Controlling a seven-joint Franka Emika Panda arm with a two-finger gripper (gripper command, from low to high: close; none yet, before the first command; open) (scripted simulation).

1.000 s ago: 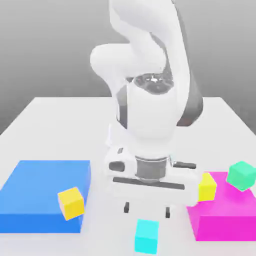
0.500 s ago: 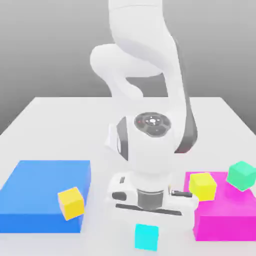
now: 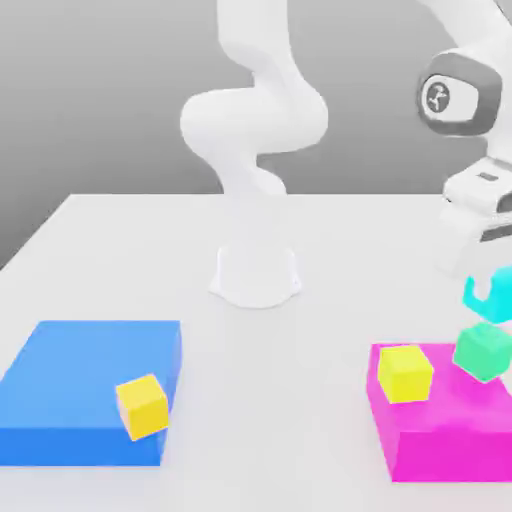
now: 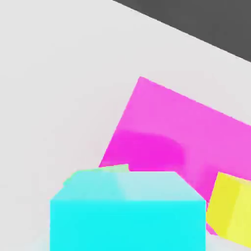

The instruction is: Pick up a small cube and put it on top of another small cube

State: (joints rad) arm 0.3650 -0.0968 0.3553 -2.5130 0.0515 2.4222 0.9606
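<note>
The small cyan cube (image 3: 492, 296) hangs in the air at the exterior view's right, and my gripper (image 3: 489, 288) is shut on it from above. Directly under it sits the small sea-green cube (image 3: 482, 352), resting on the far right part of the flat magenta block (image 3: 440, 440). A narrow gap seems to separate the two cubes. In the hand view the cyan cube (image 4: 127, 212) fills the foreground, and a sliver of the sea-green cube (image 4: 98, 174) peeks out behind its top edge, over the magenta block (image 4: 166, 132).
A yellow cube (image 3: 405, 373) lies on the magenta block beside the sea-green one, also seen as the yellow cube (image 4: 233, 211). A second yellow cube (image 3: 142, 406) sits on the flat blue block (image 3: 80, 380). The arm's white base (image 3: 255, 275) stands mid-table.
The gripper closed on the cyan cube at the table's front, lifted it, and swung to the exterior view's right, over the sea-green cube. The other cubes stayed put.
</note>
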